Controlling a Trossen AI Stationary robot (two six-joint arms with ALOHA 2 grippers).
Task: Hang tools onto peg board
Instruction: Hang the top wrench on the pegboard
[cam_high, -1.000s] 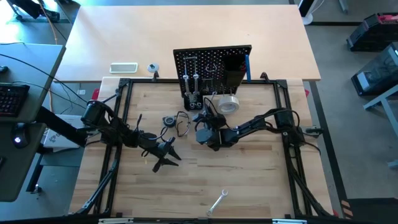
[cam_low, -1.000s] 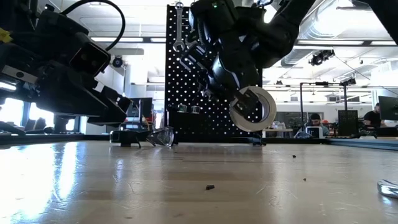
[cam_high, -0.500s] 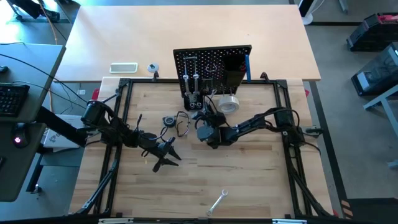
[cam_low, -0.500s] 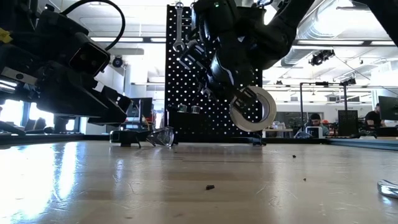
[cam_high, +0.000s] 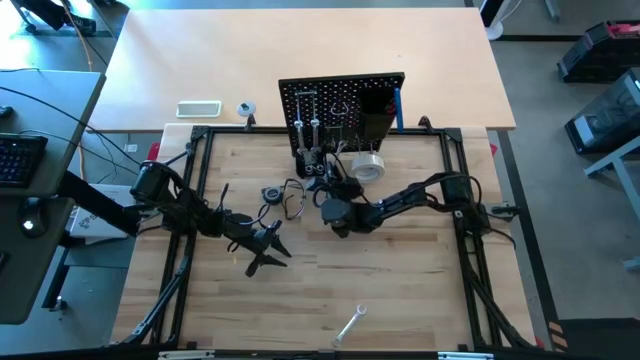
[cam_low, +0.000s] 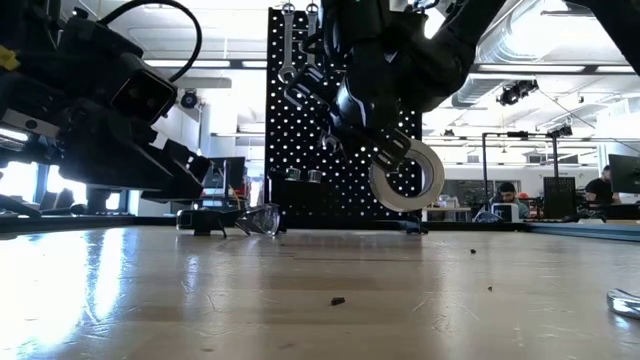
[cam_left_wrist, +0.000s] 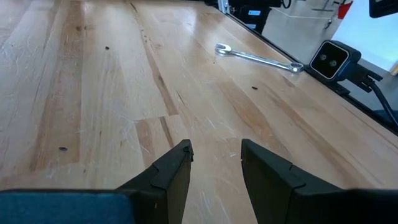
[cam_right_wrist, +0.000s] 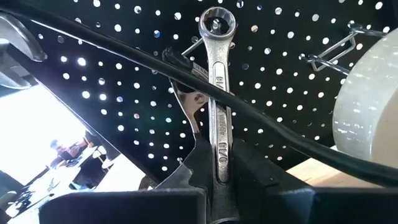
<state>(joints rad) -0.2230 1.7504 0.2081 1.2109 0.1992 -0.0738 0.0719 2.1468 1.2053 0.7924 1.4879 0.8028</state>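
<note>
The black peg board (cam_high: 342, 108) stands upright at the table's far edge. A silver wrench (cam_low: 288, 50) hangs on it, and the pale tape roll (cam_high: 368, 166) (cam_right_wrist: 370, 106) hangs from a hook at its lower right. My right gripper (cam_high: 326, 188) (cam_right_wrist: 221, 163) is raised in front of the board, shut on a silver wrench (cam_right_wrist: 219, 93). My left gripper (cam_high: 270, 248) (cam_left_wrist: 216, 158) hovers open over bare wood left of the centre. Another silver wrench (cam_high: 350, 325) (cam_left_wrist: 258, 58) lies flat on the table near its near edge. My right gripper pinches the silver wrench by its shaft (cam_right_wrist: 221, 155) between the two fingers. The wrench runs along the fingers, lifted clear of the table. Its ring end (cam_right_wrist: 216, 22) points up the peg board beside a hook; whether it sits on the hook I cannot tell.
Black-framed glasses and a small round item (cam_high: 283, 195) lie on the wood in front of the board's left part. A white flat device (cam_high: 198, 108) rests on the far table. The black table frame (cam_high: 200, 200) borders the wood. A black cable (cam_right_wrist: 124, 46) crosses before the board.
My right gripper has moved a little toward the peg board and up, carrying the wrench; the wrench's ring end now stands higher against the board. The left arm has kept still.
</note>
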